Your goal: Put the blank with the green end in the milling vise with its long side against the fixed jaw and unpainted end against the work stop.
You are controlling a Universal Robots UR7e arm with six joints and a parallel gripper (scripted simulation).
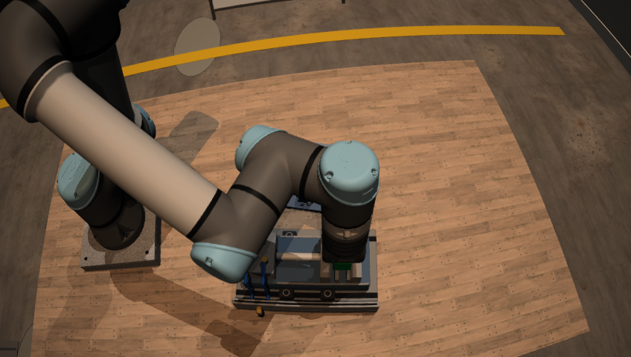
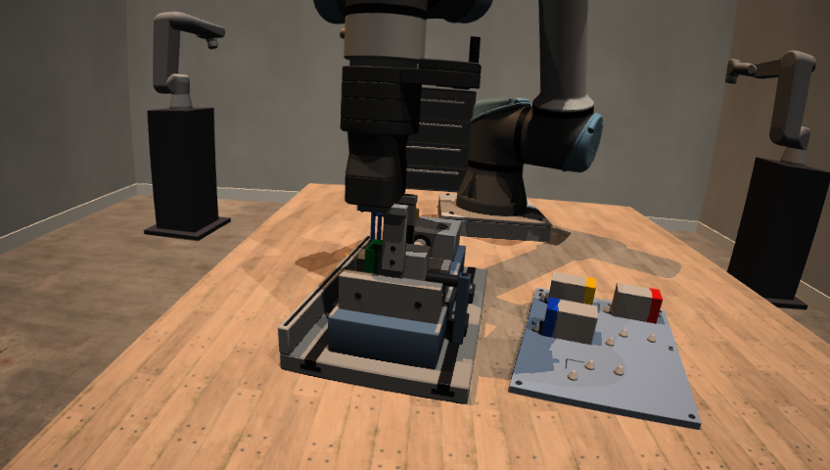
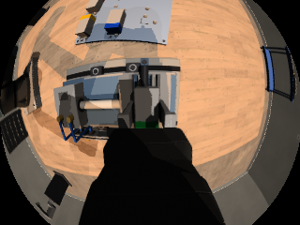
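Pinching the green-ended blank (image 1: 342,266) (image 2: 373,257) (image 3: 146,105) between the jaws, within the vise (image 1: 305,304) (image 2: 384,340) (image 3: 103,86), lower centre in the top view; green end toward the bottom edge there. At right in the exterior view, on the plate (image 1: 305,204) (image 2: 640,396) (image 3: 136,35): blue-ended (image 2: 574,321) (image 3: 115,20), yellow-ended (image 2: 571,286) (image 3: 85,24) and red-ended (image 2: 633,303) (image 3: 95,6) blanks.
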